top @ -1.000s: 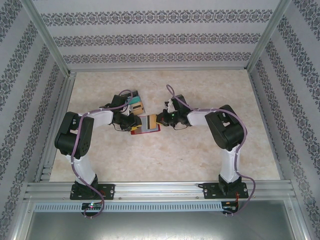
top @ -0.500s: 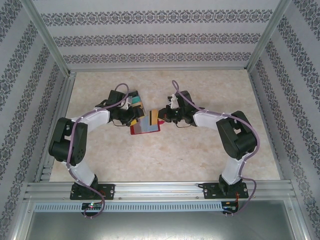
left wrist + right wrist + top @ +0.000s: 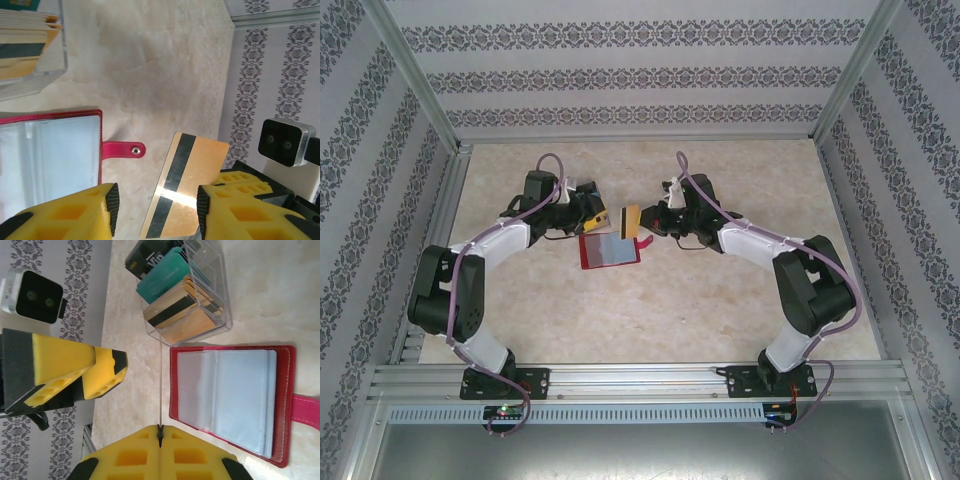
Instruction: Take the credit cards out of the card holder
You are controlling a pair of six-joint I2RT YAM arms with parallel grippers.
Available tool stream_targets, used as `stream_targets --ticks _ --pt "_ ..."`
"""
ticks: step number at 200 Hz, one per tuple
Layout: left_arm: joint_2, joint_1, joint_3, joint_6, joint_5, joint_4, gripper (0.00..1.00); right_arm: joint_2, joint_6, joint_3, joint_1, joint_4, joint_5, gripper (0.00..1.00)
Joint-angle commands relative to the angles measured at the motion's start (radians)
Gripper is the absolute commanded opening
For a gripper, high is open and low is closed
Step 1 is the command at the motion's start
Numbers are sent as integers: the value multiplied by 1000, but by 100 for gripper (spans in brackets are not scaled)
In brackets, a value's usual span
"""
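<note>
card holder (image 3: 609,251): centre of top view, just below and between the two arms' tips; open flat on counter (image 3: 700,300), grey-blue clear-pocket face up
long axis: left-right in top view, slightly tilted
closing tab (image 3: 122,149): sticks out of holder's right edge in left wrist view, pointing frame right; also at far right edge of right wrist view; small but visible at holder's right edge in top view
gold card (image 3: 186,186): black stripe along its length, apart from holder, just right of tab in left wrist view; seen edge-on as a thin line in right wrist view
right fingers (image 3: 145,445): together, clamped on gold card
left fingers (image 3: 75,210): apart, gripping nothing; bottom of frame, tab and card showing between them; contact with card cannot tell
clear box (image 3: 187,295): upper middle of right wrist view, just beside holder's top edge; gold, teal and dark cards standing inside
</note>
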Motion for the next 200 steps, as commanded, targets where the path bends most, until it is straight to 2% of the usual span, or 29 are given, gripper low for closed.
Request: stream_targets --ticks 1,38,111,200 --pt "-40 16 -24 -60 43 110 45 -33 11 -1 -4 10 10 0" --pt "-40 23 -42 -115 80 197 41 -44 15 10 1 13 13 0" --pt "1 25 -70 -237 159 394 40 -53 31 11 12 63 -3 0" --pt "38 22 -95 -262 215 447 36 0 107 49 31 206 -57 0"
